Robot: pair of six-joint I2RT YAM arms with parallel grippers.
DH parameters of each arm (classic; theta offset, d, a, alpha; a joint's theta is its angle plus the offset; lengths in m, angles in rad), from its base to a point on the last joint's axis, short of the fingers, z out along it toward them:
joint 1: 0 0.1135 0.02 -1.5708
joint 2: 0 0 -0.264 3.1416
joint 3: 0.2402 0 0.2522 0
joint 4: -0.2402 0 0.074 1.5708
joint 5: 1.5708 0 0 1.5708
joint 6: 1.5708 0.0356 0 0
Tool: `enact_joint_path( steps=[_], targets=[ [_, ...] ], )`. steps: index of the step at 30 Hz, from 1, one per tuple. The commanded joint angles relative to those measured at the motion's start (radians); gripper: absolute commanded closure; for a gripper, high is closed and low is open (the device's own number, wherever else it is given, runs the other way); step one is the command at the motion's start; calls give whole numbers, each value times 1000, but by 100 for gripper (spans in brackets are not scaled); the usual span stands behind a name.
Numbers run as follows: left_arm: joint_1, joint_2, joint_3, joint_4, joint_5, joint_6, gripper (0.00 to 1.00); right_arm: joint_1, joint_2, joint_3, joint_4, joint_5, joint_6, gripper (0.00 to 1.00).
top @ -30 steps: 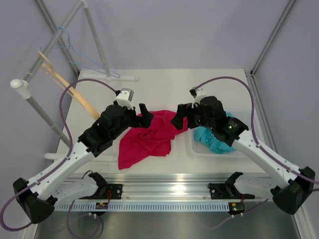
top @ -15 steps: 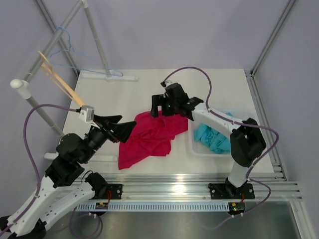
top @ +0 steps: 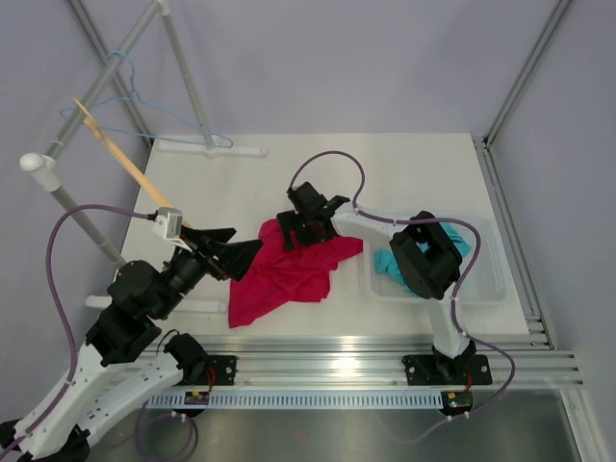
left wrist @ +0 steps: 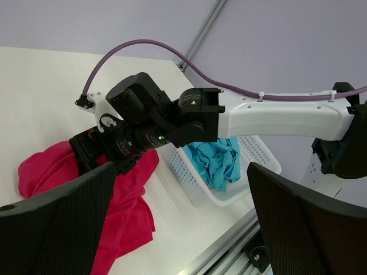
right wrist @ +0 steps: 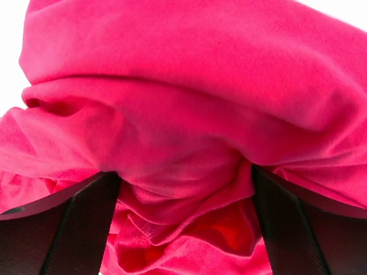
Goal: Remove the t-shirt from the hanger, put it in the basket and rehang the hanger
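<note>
The red t-shirt (top: pixel 289 274) lies crumpled on the white table; no hanger shows in it. My right gripper (top: pixel 292 231) is down on the shirt's far edge. In the right wrist view the open gripper (right wrist: pixel 183 220) has its jaws on either side of a bunched fold of the shirt (right wrist: pixel 183 114), with fabric between them. My left gripper (top: pixel 237 252) is open and empty, raised just left of the shirt. In the left wrist view (left wrist: pixel 180 229) it looks past the shirt (left wrist: pixel 126 212) at the right gripper (left wrist: pixel 92 154).
A white basket (top: pixel 486 279) holding a teal cloth (top: pixel 390 260) stands right of the shirt, also in the left wrist view (left wrist: pixel 252 166). A wooden hanger (top: pixel 125 164) and a blue wire hanger (top: pixel 144 101) hang on the rack (top: pixel 58 188) at far left.
The left arm pulled back to the near left, its gripper rising off the shirt's left side. The right arm folded in and its gripper moved left and down onto the shirt's far edge.
</note>
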Motion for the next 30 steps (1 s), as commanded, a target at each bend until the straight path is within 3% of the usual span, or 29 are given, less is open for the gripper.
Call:
enact_joint_path(
  steps=[1,2,5,6,8,10,15,22,30],
  targets=[
    [-4,-2,-30,55,29,-19,1,20,21,48,-94,108,-18,5],
    [-4,-4,-38,65,30,-24,1,20,25,50,-101,116,-15,9],
    [-4,-16,-63,104,55,-33,1,20,47,60,-120,162,1,35],
    [-5,-17,-67,114,67,-31,1,20,47,59,-117,168,-1,50],
    [-4,-19,-70,121,105,-31,1,20,33,60,-115,179,-7,68],
    [-4,-21,-72,121,114,-34,1,20,13,71,-106,182,-13,100],
    [-4,-30,-81,115,114,-53,1,20,-108,116,-86,142,-19,100],
    [-4,-51,-89,86,99,-50,1,18,-305,356,-253,196,-64,100],
    [-4,-79,-97,49,85,-48,1,-15,-548,553,-423,420,-121,100]
  ],
)
